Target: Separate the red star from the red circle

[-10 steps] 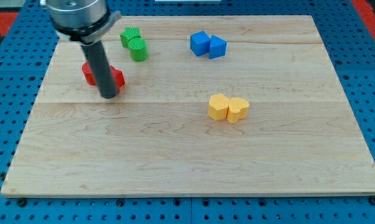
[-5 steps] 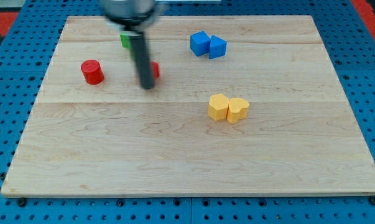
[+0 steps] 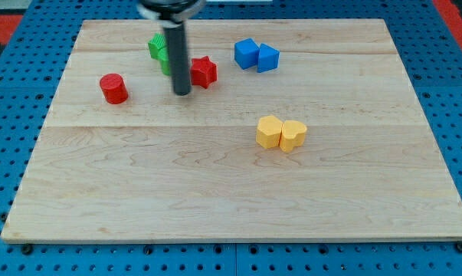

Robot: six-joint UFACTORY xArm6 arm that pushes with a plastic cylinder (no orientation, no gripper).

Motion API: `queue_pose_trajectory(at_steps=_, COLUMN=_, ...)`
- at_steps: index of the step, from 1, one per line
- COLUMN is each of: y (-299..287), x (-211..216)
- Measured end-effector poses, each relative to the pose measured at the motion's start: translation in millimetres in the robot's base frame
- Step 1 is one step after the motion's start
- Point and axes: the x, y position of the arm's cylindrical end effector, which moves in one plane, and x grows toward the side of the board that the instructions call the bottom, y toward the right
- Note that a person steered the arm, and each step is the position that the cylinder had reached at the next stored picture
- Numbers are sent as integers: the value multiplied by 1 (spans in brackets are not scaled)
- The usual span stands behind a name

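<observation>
A wooden board [image 3: 238, 192] lies on blue pegboard, with no writing visible. My tip [image 3: 181, 93], a bare rod holding nothing, rests in the upper left, just left of the red star [image 3: 204, 72]. The red circle [image 3: 113, 88] sits well apart, further left. Green blocks [image 3: 160, 50] stand partly hidden behind the rod. Two blue blocks [image 3: 257, 55] upper centre; two yellow blocks [image 3: 281, 133] mid-right.

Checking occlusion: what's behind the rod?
The two green blocks sit behind the rod, partly covered, so their shapes and contact can't be judged. My tip rests just left of the red star.
</observation>
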Motion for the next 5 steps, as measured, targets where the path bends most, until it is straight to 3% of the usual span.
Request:
queue_pose_trajectory(at_steps=1, y=14, x=-12)
queue_pose_trajectory(at_steps=3, y=108, x=-24)
queue_pose_trajectory(at_steps=4, y=119, x=17)
queue_pose_trajectory(at_steps=5, y=80, x=-4)
